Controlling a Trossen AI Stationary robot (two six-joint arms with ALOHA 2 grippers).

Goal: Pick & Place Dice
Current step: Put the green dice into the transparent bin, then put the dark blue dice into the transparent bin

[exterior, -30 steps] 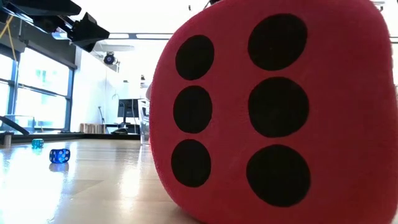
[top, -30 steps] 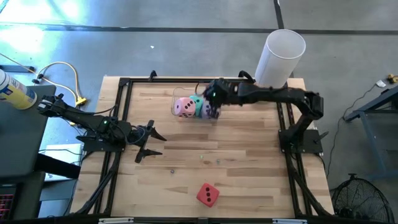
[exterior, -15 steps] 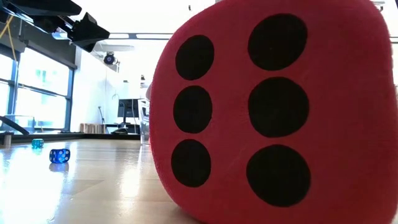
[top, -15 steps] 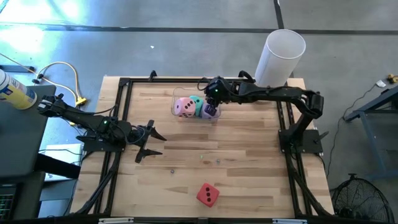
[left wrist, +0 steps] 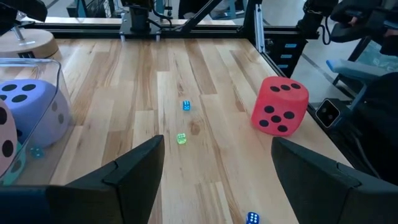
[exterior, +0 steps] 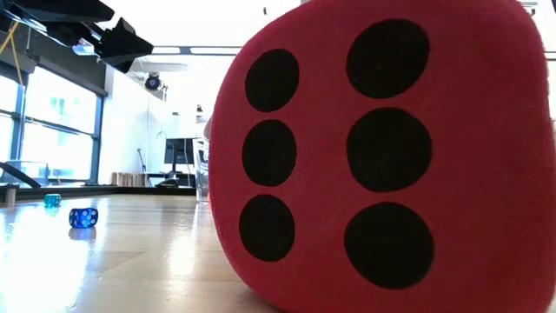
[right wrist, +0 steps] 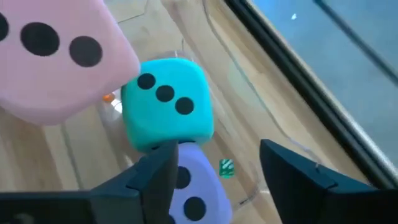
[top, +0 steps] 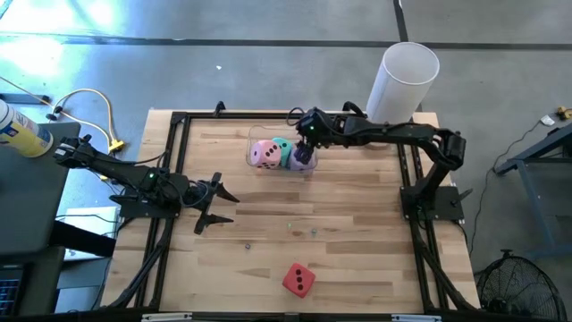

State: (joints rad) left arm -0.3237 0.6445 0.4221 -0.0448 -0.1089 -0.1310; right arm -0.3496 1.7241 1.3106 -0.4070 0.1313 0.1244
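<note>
Grey concrete floor surrounds the wooden counter, which sits inside a black frame. Just past its far right corner stands a tall white cylinder. Two dark arms reach in from the sides. At the far middle of the counter a clear tray holds three dice close together — pink, teal and purple, the teal one between the other two. The right hand hangs just over the purple die; in its wrist view the two fingers stand apart with the purple die below them and nothing clamped, the teal die touching the purple and the pink beside it. The left hand is held high near the left edge, well apart from the tray, its fingers spread wide and empty. The red die lies alone near the front edge, so near the low camera that it fills most of that view. Scattered on the bare wood between are several tiny dice — a blue one and a yellow-green one in the left wrist view, another blue one in the low view.
</note>
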